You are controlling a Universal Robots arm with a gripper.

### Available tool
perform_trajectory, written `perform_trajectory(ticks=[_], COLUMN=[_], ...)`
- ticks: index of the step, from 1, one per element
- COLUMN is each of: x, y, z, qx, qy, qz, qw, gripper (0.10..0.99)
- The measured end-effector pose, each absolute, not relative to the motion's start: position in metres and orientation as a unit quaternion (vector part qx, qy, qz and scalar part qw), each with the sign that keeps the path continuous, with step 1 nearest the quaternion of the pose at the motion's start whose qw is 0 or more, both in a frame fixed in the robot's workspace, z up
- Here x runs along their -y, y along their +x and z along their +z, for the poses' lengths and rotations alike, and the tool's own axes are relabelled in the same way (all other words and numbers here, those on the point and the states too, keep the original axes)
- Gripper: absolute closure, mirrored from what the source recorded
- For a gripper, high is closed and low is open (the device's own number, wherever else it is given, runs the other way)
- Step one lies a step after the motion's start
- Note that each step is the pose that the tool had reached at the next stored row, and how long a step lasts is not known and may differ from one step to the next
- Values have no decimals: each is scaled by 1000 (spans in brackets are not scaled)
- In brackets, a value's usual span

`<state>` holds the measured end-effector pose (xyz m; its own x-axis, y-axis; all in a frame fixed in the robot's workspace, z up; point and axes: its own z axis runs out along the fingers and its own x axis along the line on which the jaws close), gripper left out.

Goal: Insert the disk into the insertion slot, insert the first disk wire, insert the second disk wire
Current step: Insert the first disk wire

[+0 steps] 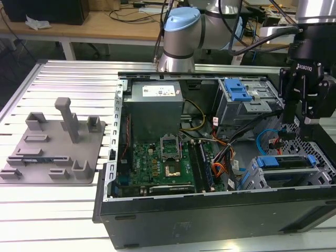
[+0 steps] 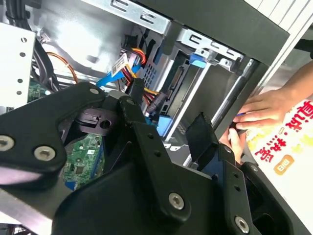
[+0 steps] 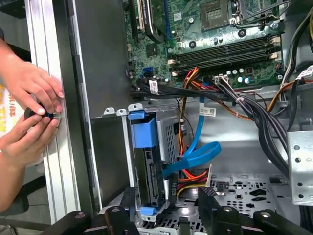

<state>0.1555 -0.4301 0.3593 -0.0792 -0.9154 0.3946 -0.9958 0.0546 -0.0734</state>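
1. Exterior view: the hand (image 1: 299,118) is hovering wide; the disk (image 1: 286,161) is sitting in the slot (image 1: 254,181) at the exterior view's right.
2. Second wrist view: the hand (image 2: 168,103) is gaping, empty.
3. First wrist view: the disk (image 3: 149,166) is likely handling stiff, weighty and fragile, best gripped by its blue carrier; wires (image 3: 188,176) are crowding the slot (image 3: 171,137); a person (image 3: 29,83) is touching the desk (image 3: 41,39).

**Blue accents on grey metal and green board**

The disk (image 1: 286,161) has a bright blue carrier frame. The insertion slot (image 3: 170,142) is grey sheet metal dotted with perforations. The motherboard (image 1: 157,163) is green, the computer case (image 1: 210,215) black and the power supply (image 1: 155,102) plain grey. A flat cable (image 3: 195,155) is bright blue, beside wires (image 3: 190,176) in red, orange and yellow. The gripper (image 3: 166,196) is black, and the arm's joint cap (image 1: 181,21) pale blue. The table (image 1: 68,84) is silver with ribbed stripes.
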Motion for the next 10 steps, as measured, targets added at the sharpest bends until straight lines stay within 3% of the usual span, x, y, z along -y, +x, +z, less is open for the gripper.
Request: perform_trajectory(ticks=[10], x=[425], y=[155], z=[357], qx=[715], qy=[665], qz=[180], qw=[121], gripper=[467])
